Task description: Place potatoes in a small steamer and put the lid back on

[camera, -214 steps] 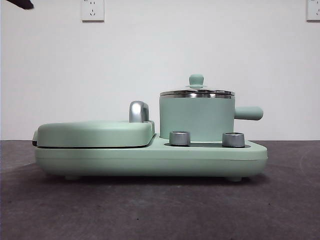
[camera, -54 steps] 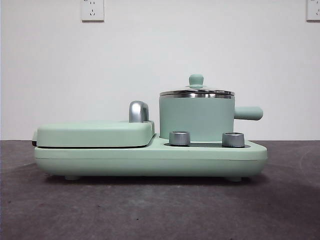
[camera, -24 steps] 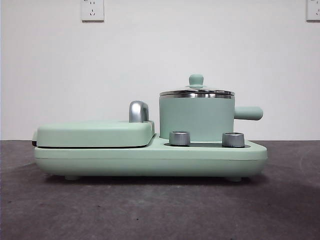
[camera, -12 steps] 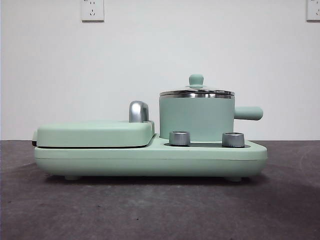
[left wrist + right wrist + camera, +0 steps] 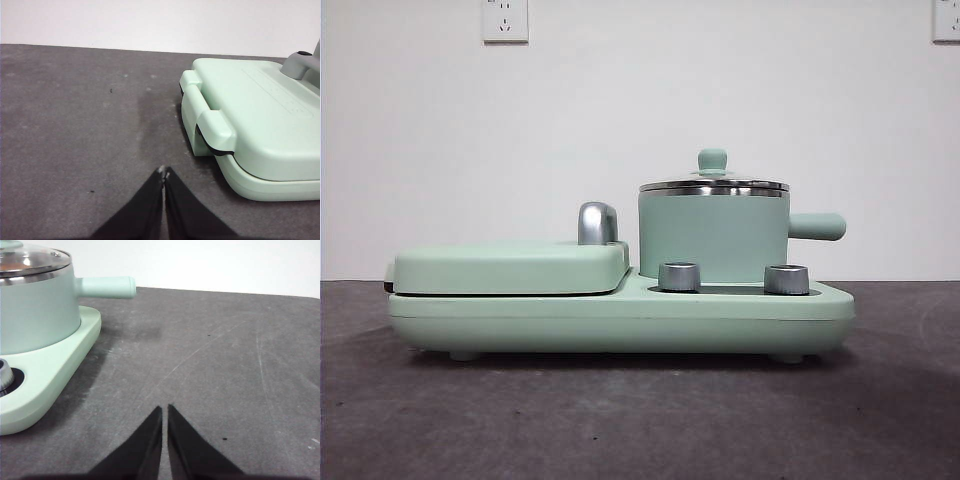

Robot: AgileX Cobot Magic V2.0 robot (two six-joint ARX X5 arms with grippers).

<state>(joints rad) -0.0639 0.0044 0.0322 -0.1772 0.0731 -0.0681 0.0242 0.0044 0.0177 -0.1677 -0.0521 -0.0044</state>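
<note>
Both arms waiting low over the desk (image 5: 640,420), nothing gripped. Left gripper (image 5: 163,172) with jaws together, tips touching, aimed at bare desk; griddle (image 5: 260,125) off to one side of the jaws and a little ahead, its corner latch nearest. Right gripper (image 5: 164,410) with jaws nearly together, only a thin slit between them, also over bare desk; steamer (image 5: 35,315) ahead and off to the side, stubby handle (image 5: 105,287) reaching across toward the line of the jaws.

Steamer seated on the mint base (image 5: 620,315) behind two steel dials, lid (image 5: 713,184) shut on its rim, green knob (image 5: 712,159) upright on top. No potato out on the desk in the three views, and no telling from them where it lies.

Judged as the very end: lid back on, arms withdrawn to rest.

Risks in any further reach:
- Knob small and rounded; a pinch off-centre likely to slip and drop the glass lid onto the steel rim or the desk
- Jaws needing to spread before any approach; reaching in while together likely to nudge the lid askew instead of gripping
- Side handle in the right arm's path; a sweep across it able to turn or shift the steamer on its base
</note>
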